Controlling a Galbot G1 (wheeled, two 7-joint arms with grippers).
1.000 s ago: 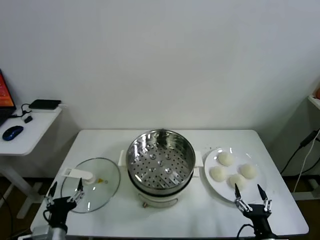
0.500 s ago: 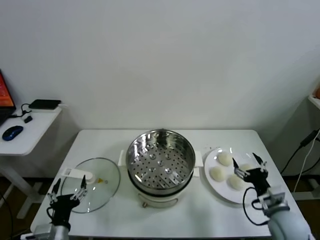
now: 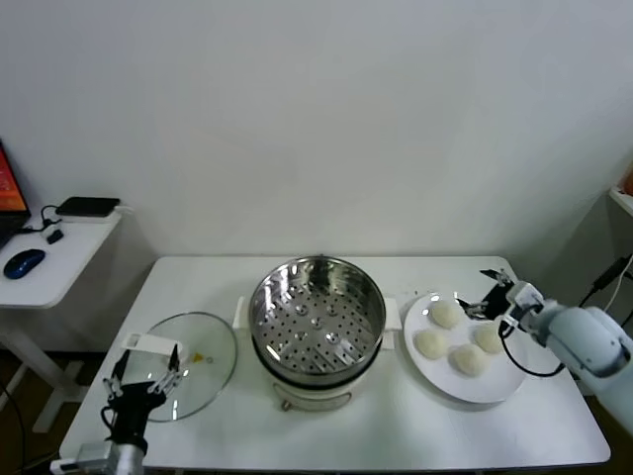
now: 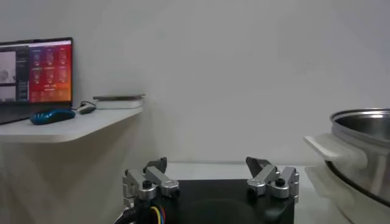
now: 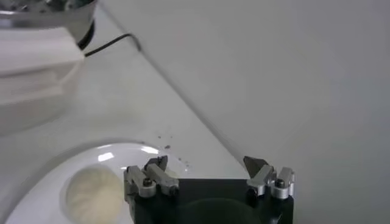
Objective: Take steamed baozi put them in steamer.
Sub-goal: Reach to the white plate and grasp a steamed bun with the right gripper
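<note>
Head view: my right gripper (image 3: 489,294), jaws wide and empty, hangs at the plate (image 3: 495,381)'s far edge by four pleated cream-white baozi (image 3: 445,315). They sit close, so closing off-centre probably nudges a neighbour. The steamer (image 3: 316,319) is empty beside them.

Left wrist: my left gripper (image 4: 210,179) is parked, open.

Right wrist: one baozi (image 5: 97,193) sits off-centre.

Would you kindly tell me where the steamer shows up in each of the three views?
Head view: the steamer stands mid-table, between glass lid and plate.
Left wrist view: its rim and white handle sit at the right edge.
Right wrist view: handle and rim fill the top-left corner.
Shared landmark: the steamer's white side handle.
</note>
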